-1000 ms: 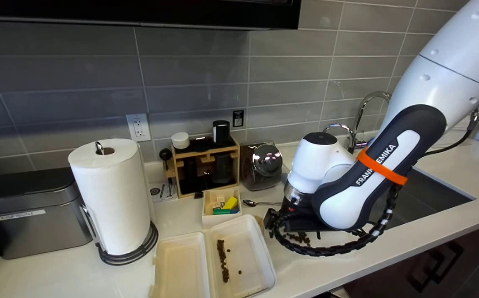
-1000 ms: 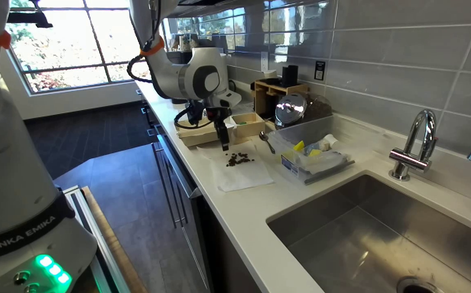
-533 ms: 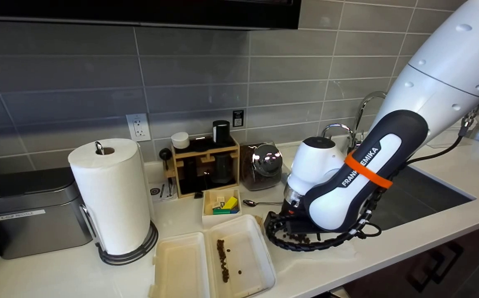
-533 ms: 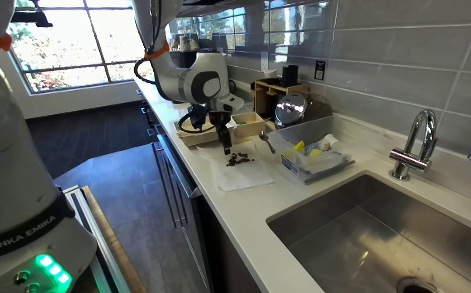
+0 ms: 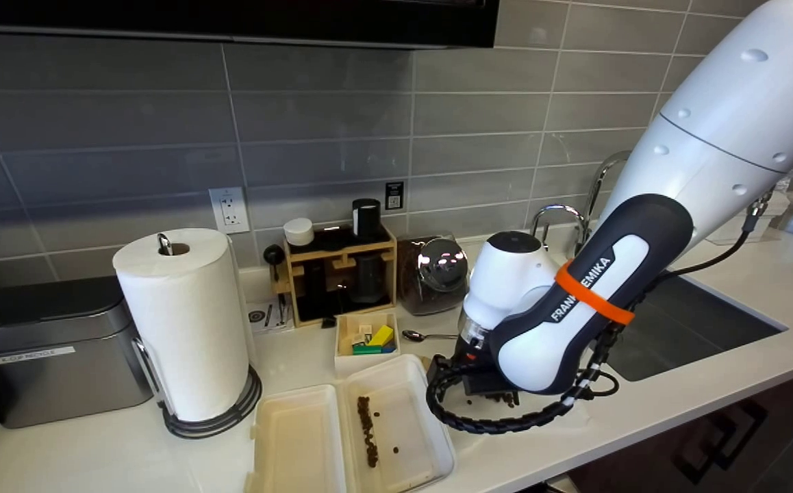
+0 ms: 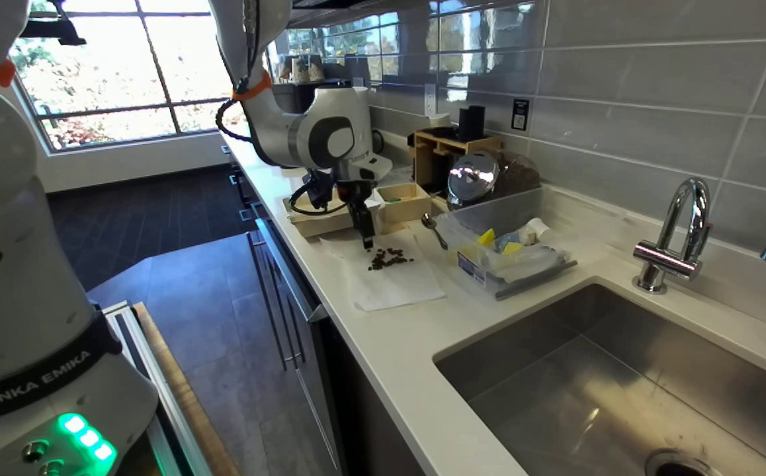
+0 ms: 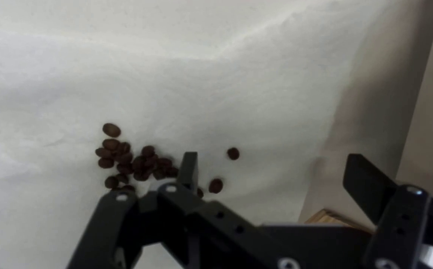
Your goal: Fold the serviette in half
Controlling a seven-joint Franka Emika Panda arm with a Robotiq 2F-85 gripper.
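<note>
The serviette is a thin white paper sheet (image 6: 399, 289) lying flat on the counter, with dark brown beans (image 6: 388, 259) clustered on it. In the wrist view the serviette (image 7: 171, 93) fills most of the picture, slightly wrinkled. My gripper (image 7: 274, 162) is open with nothing between its fingers. Its left finger appears over the serviette beside the beans (image 7: 126, 164); its right finger appears past the serviette's edge, near a pale tray wall. In an exterior view the gripper (image 6: 366, 239) points down just above the serviette. In an exterior view the arm hides much of the serviette (image 5: 561, 415).
An open cream tray (image 5: 431, 438) holding some beans stands beside the serviette. A small box (image 5: 345, 363) with coloured blocks, a spoon (image 5: 416, 335), a clear bin (image 6: 489, 277) and the sink (image 6: 522, 330) are near. A paper-towel roll (image 5: 184, 329) stands farther along.
The arm has swung toward the tray in an exterior view. The gripper has dipped slightly, then stayed at nearly the same height. The serviette and beans look unmoved.
</note>
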